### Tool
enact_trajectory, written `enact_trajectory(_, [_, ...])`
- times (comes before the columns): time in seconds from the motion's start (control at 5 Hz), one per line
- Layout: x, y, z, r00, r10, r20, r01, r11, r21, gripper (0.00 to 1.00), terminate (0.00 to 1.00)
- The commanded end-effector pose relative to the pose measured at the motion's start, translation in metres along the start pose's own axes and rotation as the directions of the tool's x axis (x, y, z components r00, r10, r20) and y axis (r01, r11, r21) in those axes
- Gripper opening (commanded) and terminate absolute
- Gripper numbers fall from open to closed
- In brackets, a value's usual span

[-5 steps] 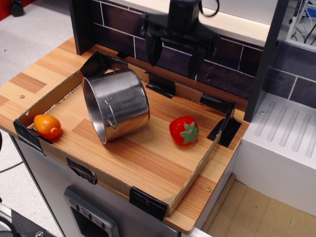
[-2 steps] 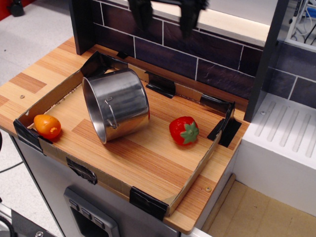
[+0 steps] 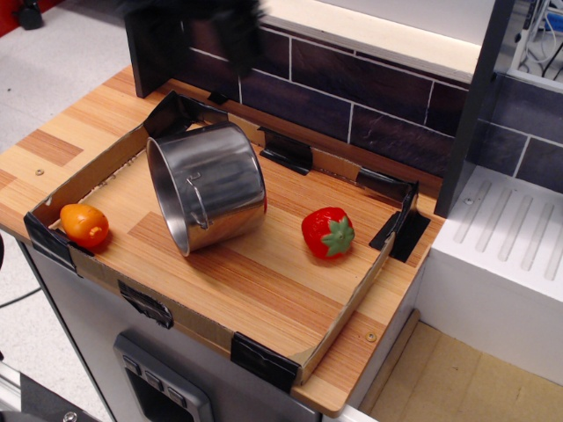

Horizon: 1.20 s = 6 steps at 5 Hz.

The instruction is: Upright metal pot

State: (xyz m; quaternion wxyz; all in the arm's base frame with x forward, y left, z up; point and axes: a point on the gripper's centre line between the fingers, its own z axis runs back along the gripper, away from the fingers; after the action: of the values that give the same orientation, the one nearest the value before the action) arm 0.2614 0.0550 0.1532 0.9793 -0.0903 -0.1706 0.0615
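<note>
The metal pot (image 3: 211,186) lies on its side in a low cardboard tray (image 3: 345,309), its open mouth facing the front left and a loop handle showing on its side. My gripper (image 3: 189,26) is a dark motion blur at the top left edge, high above and behind the pot and not touching it. One blurred finger (image 3: 239,35) hangs down in front of the tiled wall. The fingers look spread apart and hold nothing.
A toy strawberry (image 3: 327,233) lies right of the pot and an orange toy fruit (image 3: 84,224) sits in the tray's left corner. A dark post (image 3: 145,48) and a tiled backsplash (image 3: 369,97) stand behind. A white drain rack (image 3: 506,237) is at right.
My gripper has risen and swung left, from above the tray's back middle to the top left edge. The pot and both fruits have not moved.
</note>
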Motion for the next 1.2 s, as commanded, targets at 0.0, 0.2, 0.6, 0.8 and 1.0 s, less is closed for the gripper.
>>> enact_trajectory(0.0, [-0.016,0.034,0.0,0.993,0.108,0.039,-0.108,0.994,-0.01,1.0,0.0])
enact_trajectory(0.2, [-0.027,0.04,-0.01,0.989,0.148,0.013,-0.148,0.989,-0.007,1.0,0.0])
enact_trajectory(0.6, [-0.048,0.04,-0.029,0.973,0.228,-0.014,-0.229,0.973,-0.032,1.0,0.0])
enact_trajectory(0.8, [-0.051,0.036,-0.043,0.97,0.243,-0.017,-0.244,0.969,-0.045,1.0,0.0])
enact_trajectory(1.0, [-0.05,0.028,-0.052,0.972,0.234,-0.021,-0.235,0.969,-0.071,1.0,0.0])
